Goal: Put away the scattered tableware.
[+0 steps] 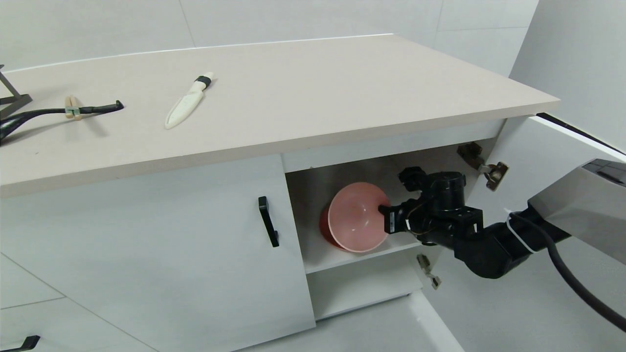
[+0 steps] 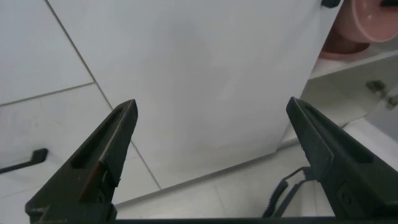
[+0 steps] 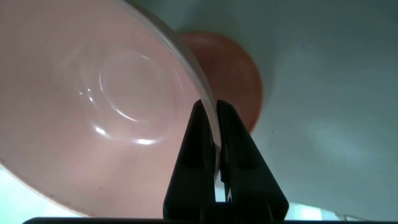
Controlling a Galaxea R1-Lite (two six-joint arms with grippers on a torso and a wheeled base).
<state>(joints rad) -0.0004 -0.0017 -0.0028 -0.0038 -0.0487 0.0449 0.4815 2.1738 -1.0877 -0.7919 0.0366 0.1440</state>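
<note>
Right tool (image 1: 384,215) is seen inside the open cabinet compartment under the counter (image 1: 318,88), clamped nearly closed on the rim of one pink bowl (image 1: 354,217). In the right wrist view the two fingers (image 3: 196,143) are pinched on either side of the rim, with the bowl (image 3: 112,112) held on edge and its opening turned out of the cabinet. The bowl's lower rim is down at the shelf (image 1: 332,259); actual contact can't be confirmed. One darker red vessel (image 1: 325,227) is seen just behind the bowl on the same shelf, mostly hidden, so bowl or cup can't be told; it also shows in the right wrist view (image 3: 230,68). Left tool (image 2: 211,104) is spread wide with nothing held, facing the closed cabinet door (image 1: 146,234) low near the floor. Count on the counter, all left of the open compartment and well apart from the bowl: one cream knife (image 1: 188,100) with a black band at the handle, one black long utensil (image 1: 100,107) with a tan clip-like piece on it, and one black stand (image 1: 14,100) cut off by the edge. The knife's black band is too small for any print to be made out. Cabinet hardware: one open door (image 1: 538,146) swung out to the right, with two hinges on it, upper (image 1: 491,173) and lower (image 1: 426,270); two black handles, one on the closed door (image 1: 269,221) and one at the lower left corner (image 1: 24,342).
</note>
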